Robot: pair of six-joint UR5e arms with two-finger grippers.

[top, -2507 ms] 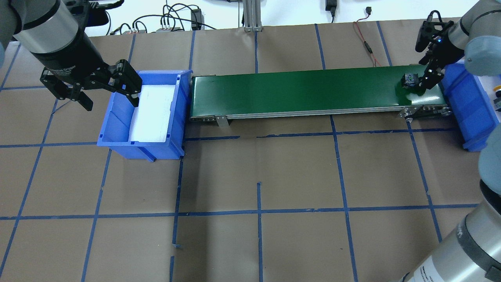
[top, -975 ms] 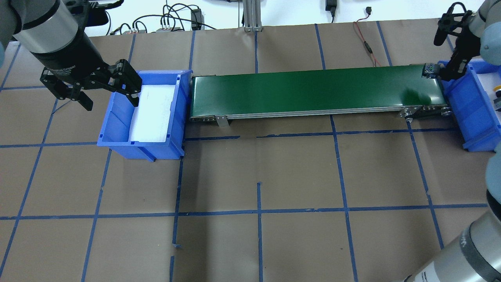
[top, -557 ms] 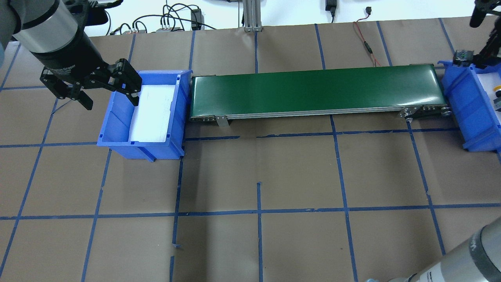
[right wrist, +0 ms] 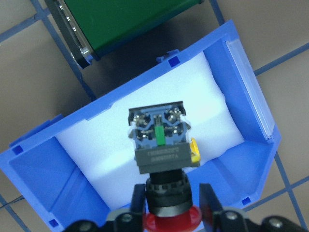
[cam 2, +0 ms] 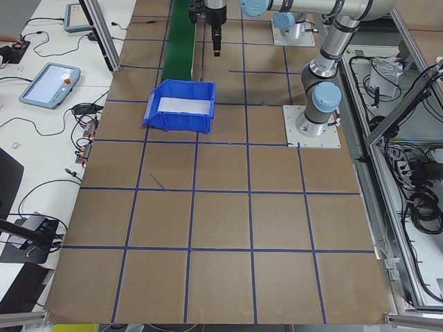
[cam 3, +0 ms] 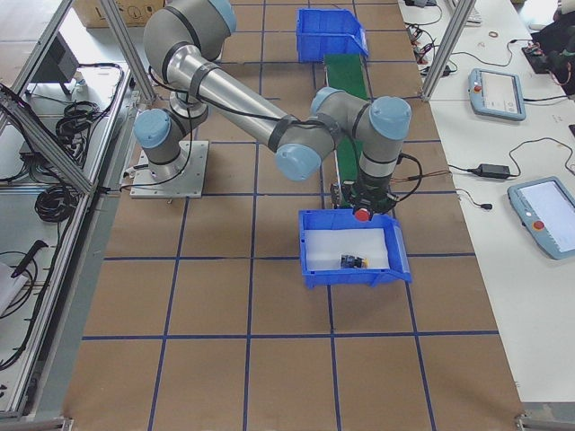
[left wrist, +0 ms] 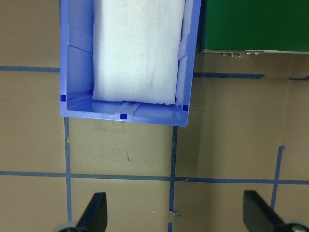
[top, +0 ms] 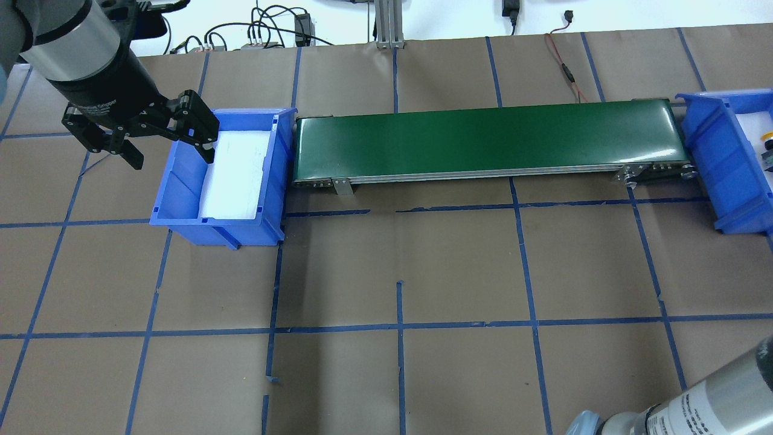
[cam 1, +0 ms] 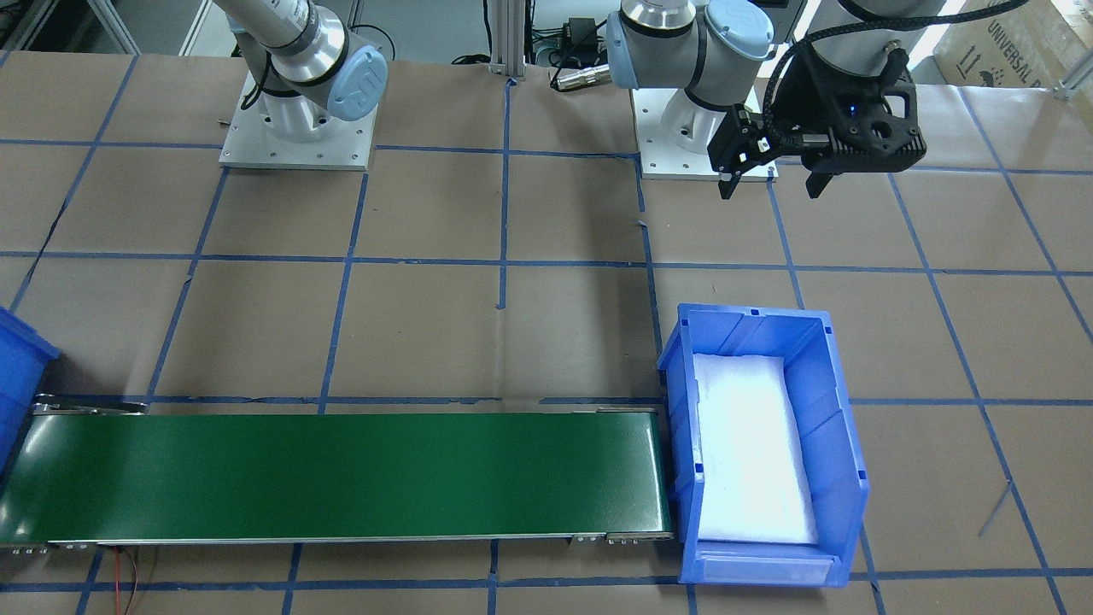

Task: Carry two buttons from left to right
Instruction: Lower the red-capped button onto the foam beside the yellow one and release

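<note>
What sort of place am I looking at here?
Probably a robotics test lab: two robot arms bolted to a table taped in a blue grid, a short conveyor belt between bins, control tablets alongside.

Bright, even light, faint shadows on the surface (top: 459, 266). White foam (cam 1: 751, 444) glares, washed out. Red button (right wrist: 159, 142) and left claw (left wrist: 176, 220) blurry.

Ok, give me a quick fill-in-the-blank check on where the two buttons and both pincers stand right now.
1. The blocky grey push-button switch clamped in the right pincer has a ____ cap.
2. The yellow-capped switch lies in the blue plastic bin on the robot's ____.
3. The left pincer is ____ and holds nothing.

Missing words: red; right; open.
</note>
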